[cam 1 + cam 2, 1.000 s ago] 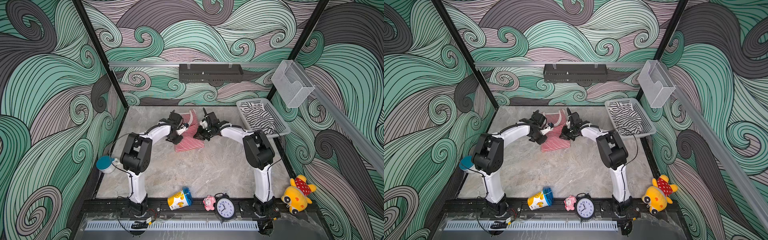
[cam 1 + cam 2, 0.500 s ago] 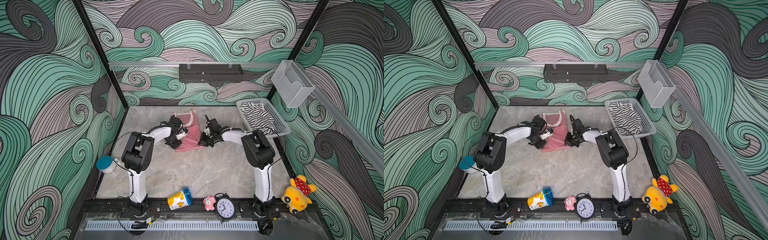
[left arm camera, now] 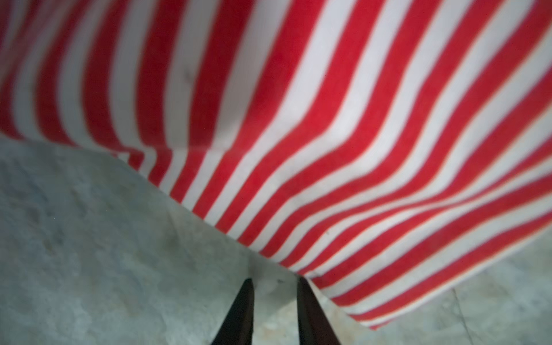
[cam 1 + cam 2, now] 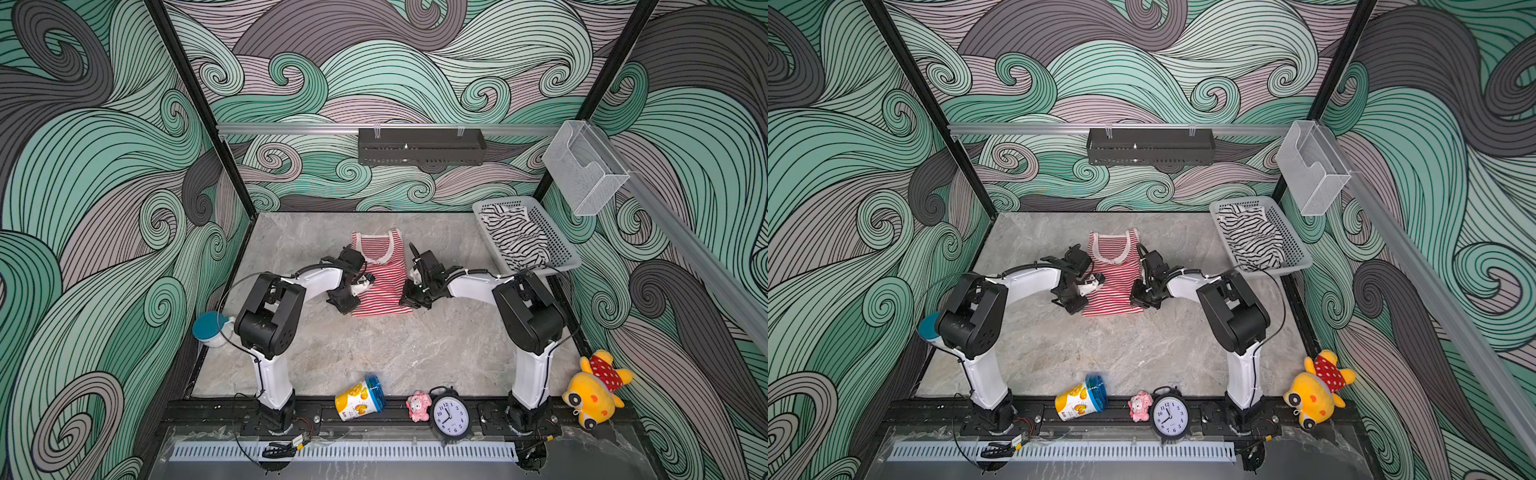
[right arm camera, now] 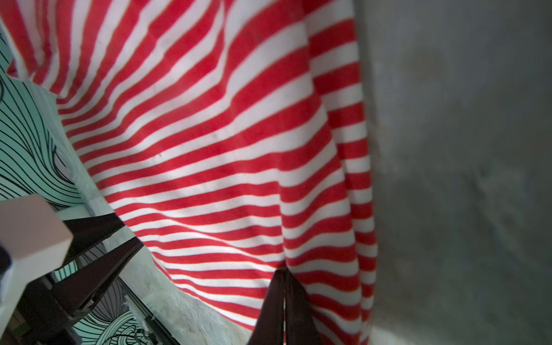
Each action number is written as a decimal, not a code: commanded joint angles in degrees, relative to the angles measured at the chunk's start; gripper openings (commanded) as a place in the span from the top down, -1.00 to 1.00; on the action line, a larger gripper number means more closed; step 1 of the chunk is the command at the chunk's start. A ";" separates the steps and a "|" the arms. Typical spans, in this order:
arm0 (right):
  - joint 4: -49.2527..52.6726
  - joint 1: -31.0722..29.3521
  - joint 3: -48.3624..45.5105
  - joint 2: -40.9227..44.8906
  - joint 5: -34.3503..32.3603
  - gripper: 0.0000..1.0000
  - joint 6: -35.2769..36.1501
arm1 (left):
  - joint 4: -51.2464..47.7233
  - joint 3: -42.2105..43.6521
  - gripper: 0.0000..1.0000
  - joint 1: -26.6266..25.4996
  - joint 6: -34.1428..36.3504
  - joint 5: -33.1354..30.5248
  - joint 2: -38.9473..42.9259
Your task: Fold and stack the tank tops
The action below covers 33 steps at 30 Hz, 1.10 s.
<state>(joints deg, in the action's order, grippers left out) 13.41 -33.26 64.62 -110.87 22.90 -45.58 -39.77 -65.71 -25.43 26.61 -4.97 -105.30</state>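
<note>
Bench (image 4: 374, 357): grey stone-look slab, seen in both top views.

Red top (image 4: 380, 286): red-and-white stripes, cream trim. Spread near bench centre in both top views (image 4: 1115, 286), straps toward rear, hem toward front. Flanked at lower half by both end effectors.

Left end effector (image 4: 348, 307): low, just beside red top's left edge (image 4: 1073, 307). In left wrist view (image 3: 276, 283), narrowly parted, bare bench in the gap, nothing held. Striped edge of red top (image 3: 328, 149) right at one fingertip, contact unclear.

Right end effector (image 4: 409, 300): at red top's right lower edge (image 4: 1138, 300). In right wrist view (image 5: 283, 276), pressed together on striped cloth, folds of red top (image 5: 209, 149) gathering into the tips.

Black top (image 4: 513, 239): black-and-white stripes, crumpled inside grey basket (image 4: 557, 239) at rear right corner (image 4: 1250, 239). Well apart from red top.

Front edge, left to right:
- can (image 4: 359, 399), yellow, blue lid, on its side
- pink toy (image 4: 417, 406), small
- clock (image 4: 450, 415), black, upright
- plush (image 4: 596, 395), yellow, red dotted cloth, far right

Cup (image 4: 208, 328): teal lid, at left bench edge.

Tray (image 4: 422, 145): black, hung on rear rail.

Box (image 4: 586, 174): clear, on right rail above basket.
</note>
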 commanded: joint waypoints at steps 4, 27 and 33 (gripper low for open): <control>6.54 -4.47 -11.90 6.70 -4.90 0.83 -3.28 | -2.17 4.00 0.44 -0.59 -0.80 -0.86 9.27; 8.38 -2.01 -0.48 10.65 -5.34 0.45 -1.11 | -6.53 -11.02 0.41 -4.21 -2.52 12.43 -0.99; 7.53 0.17 4.69 4.99 -2.90 0.56 -0.52 | -5.14 -14.77 0.41 -4.22 -2.71 10.77 -4.53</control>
<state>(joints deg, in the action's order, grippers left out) 21.56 -33.78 66.43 -104.81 18.39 -46.70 -45.08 -77.71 -29.39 24.60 6.55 -108.25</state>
